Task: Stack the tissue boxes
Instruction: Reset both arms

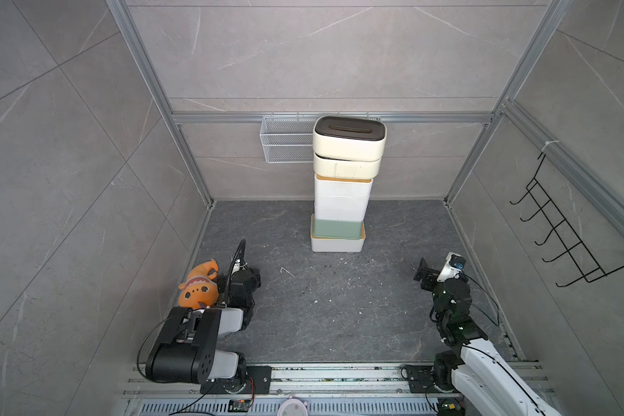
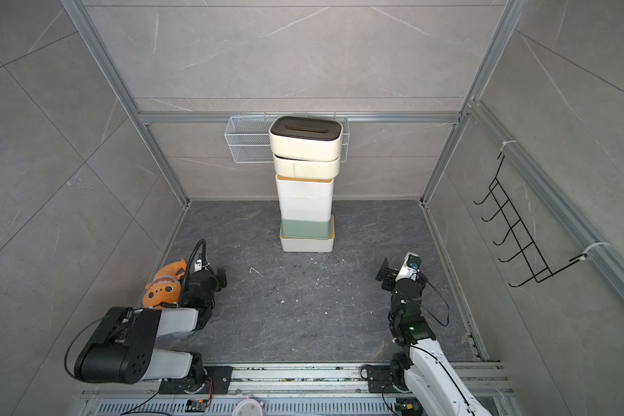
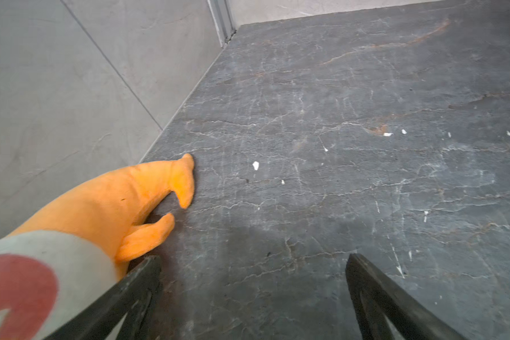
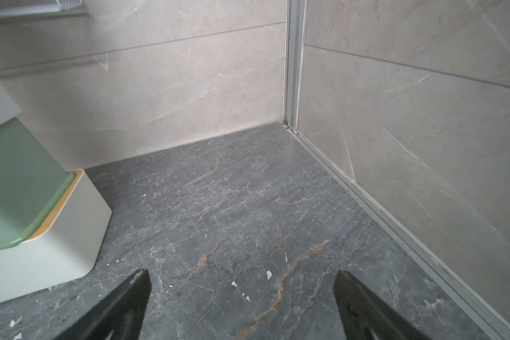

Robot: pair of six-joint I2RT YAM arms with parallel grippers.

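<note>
The tissue boxes stand in one tall stack at the back middle of the dark floor in both top views. A cream box with a dark brown lid (image 1: pixel 349 138) (image 2: pixel 305 138) is on top, sitting slightly askew on a second cream box (image 1: pixel 346 166). White boxes (image 1: pixel 342 196) come below, then a sage green box (image 1: pixel 336 229) (image 4: pixel 15 182) on a white box with a bamboo lid (image 1: pixel 337 245) (image 4: pixel 56 235). My left gripper (image 3: pixel 253 259) (image 1: pixel 253 278) is open over bare floor at the front left. My right gripper (image 4: pixel 242 275) (image 1: pixel 424 273) is open at the front right, empty.
An orange plush toy (image 1: pixel 199 286) (image 3: pixel 106 206) lies against the left wall, right beside my left gripper's finger. A white wire mesh basket (image 1: pixel 285 144) hangs on the back wall behind the stack. A black hook rack (image 1: pixel 570 230) sticks out from the right wall.
</note>
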